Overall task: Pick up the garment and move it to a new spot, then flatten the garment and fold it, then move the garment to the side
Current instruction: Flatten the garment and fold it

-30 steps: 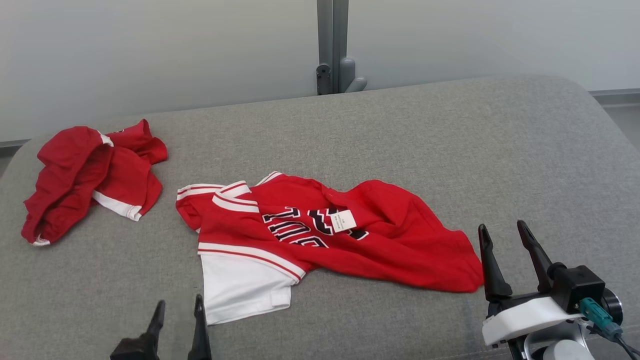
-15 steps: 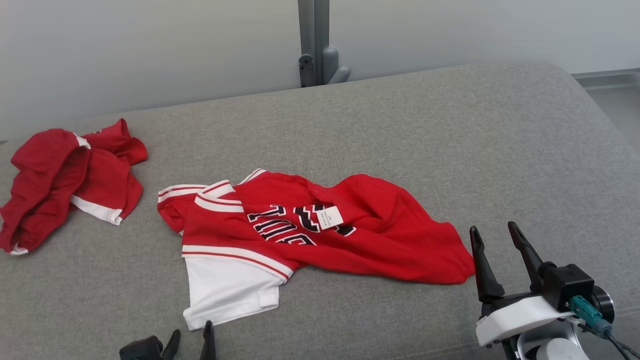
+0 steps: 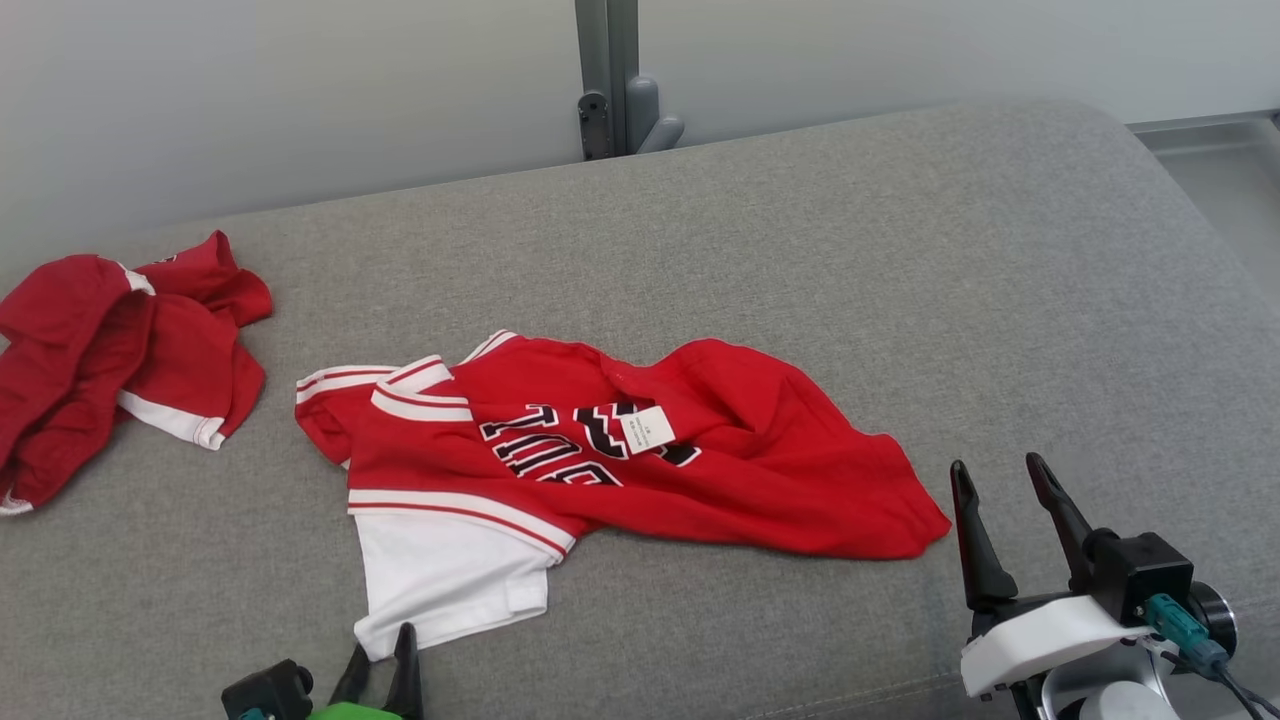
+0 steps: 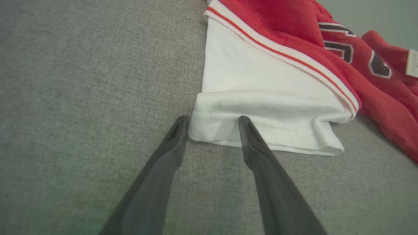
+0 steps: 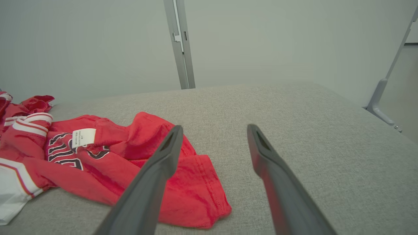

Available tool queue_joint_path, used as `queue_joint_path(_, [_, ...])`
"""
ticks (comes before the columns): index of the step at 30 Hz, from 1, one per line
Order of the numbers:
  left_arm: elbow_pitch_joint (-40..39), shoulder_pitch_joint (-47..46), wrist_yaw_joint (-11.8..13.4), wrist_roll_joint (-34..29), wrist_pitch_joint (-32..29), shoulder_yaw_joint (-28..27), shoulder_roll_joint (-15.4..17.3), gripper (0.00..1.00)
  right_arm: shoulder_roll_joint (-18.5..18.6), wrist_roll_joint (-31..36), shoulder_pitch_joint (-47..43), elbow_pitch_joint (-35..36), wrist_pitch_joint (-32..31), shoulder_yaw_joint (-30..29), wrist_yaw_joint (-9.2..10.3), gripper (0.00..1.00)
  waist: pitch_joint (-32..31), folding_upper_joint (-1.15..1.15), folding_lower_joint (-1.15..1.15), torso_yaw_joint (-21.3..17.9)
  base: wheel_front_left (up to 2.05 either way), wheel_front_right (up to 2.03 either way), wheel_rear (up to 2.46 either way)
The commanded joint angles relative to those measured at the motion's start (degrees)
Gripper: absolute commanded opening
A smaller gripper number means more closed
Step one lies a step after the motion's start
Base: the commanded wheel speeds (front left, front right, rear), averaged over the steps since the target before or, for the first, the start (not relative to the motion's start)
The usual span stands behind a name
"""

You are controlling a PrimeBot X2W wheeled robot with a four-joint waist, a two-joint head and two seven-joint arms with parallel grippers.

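Grey cushion (image 3: 900,250): garment (image 3: 760,480), white hem (image 4: 281,138) at spread left fingers (image 4: 258,153); right fingers (image 5: 163,156) spread, beside red hem (image 5: 209,199).

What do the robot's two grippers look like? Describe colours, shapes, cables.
Each gripper has two long, dark, tapering fingers. The right gripper sits on a curved white shell with a black block, a teal plug and a dark cable. The left gripper has a black base with something green.

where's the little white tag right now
Head view, centre: the white tag lies on the red jersey, over its black lettering, on the grey cushion.
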State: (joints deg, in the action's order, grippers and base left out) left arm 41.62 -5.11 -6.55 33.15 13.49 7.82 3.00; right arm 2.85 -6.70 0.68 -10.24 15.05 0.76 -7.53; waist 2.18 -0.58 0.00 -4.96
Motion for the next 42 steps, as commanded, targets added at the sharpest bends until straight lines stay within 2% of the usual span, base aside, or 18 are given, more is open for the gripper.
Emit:
queue_joint_path(1, [0.8,-0.7,-0.4,1.0,-0.1,0.8,-0.1,0.56,0.1,-0.3,0.0,-0.9,0.2,-0.4,0.08,1.0,0.2,0.58,0.0,0.2,0.0,0.0,0.0])
queue_joint_path(2, [1.0,-1.1,-0.4,1.4,0.1,1.1,-0.2,0.47,0.1,-0.3,0.0,-1.6,0.2,-0.7,0.08,1.0,0.3,0.58,0.0,0.3,0.0,0.0,0.0])
queue_joint_path(3, [1.2,-1.4,-0.6,1.5,0.3,1.5,-0.2,0.42,0.1,-0.1,0.0,-2.4,0.2,-0.9,0.08,1.0,0.3,0.58,0.0,0.4,0.0,0.0,0.0])
queue_joint_path(6, [1.8,-2.3,-0.8,2.0,0.6,2.8,-0.2,0.0,0.1,-0.8,-0.1,-5.5,0.2,-1.8,0.08,1.0,0.5,0.58,0.0,0.6,0.0,0.0,0.0])
queue_joint_path(10, [0.4,-3.3,-0.9,2.6,1.4,3.7,0.0,0.0,0.1,-1.3,1.0,-10.9,0.2,-3.5,0.08,1.0,1.0,0.58,0.0,1.3,0.0,0.0,0.0])
queue_joint_path(17, [-4.9,-1.9,-0.9,2.0,1.7,2.3,0.2,0.0,0.1,-4.4,4.6,-19.8,0.2,-5.3,0.08,1.0,1.7,0.58,0.0,3.1,0.0,0.0,0.0])
queue_joint_path(27, [-11.2,1.3,-0.5,0.0,1.7,1.0,0.2,0.0,0.1,-8.3,12.0,-34.8,0.2,-3.3,0.08,1.0,2.5,0.58,0.0,6.3,0.0,0.0,0.0])
queue_joint_path(29, [-11.8,1.5,-0.4,-0.1,1.7,1.2,0.1,0.0,0.0,-9.9,13.7,-38.9,-0.3,-1.1,0.04,0.78,2.5,0.58,0.0,6.7,0.0,0.0,0.0])
queue_joint_path(31, [-12.1,1.6,-0.3,-0.2,1.7,1.3,0.1,0.0,-0.2,-11.2,14.7,-41.1,-0.4,0.2,0.04,0.49,2.6,0.58,0.0,6.9,0.0,0.0,0.0])
queue_joint_path(33, [-12.4,1.7,-0.2,-0.2,1.8,1.3,0.1,0.0,-0.2,-12.9,15.5,-42.9,-0.6,1.7,0.04,0.28,2.6,0.58,0.0,7.0,0.0,0.0,0.0])
queue_joint_path(34, [-12.6,1.7,-0.2,-0.2,1.8,1.4,0.1,0.0,-0.2,-13.8,15.8,-43.7,-0.9,2.7,0.04,0.09,2.6,0.58,0.0,7.0,0.0,0.0,0.0])
queue_joint_path(35, [-12.9,1.7,-0.2,-0.3,1.8,1.4,0.1,0.0,-0.2,-14.9,16.0,-44.2,-1.2,3.5,0.04,0.0,2.6,0.58,0.0,7.0,0.0,0.0,0.0])
queue_joint_path(39, [-14.9,1.7,-0.3,-0.4,1.8,1.4,0.1,0.0,-0.3,-18.6,17.0,-43.4,-0.7,5.5,0.04,0.0,2.4,0.58,0.0,6.6,0.0,0.0,0.0])
queue_joint_path(42, [-17.5,1.6,-0.5,1.0,1.8,1.3,0.0,0.0,-0.1,-21.6,17.2,-39.5,-0.1,5.6,0.04,0.0,2.2,0.58,0.0,6.0,0.0,0.0,0.0])
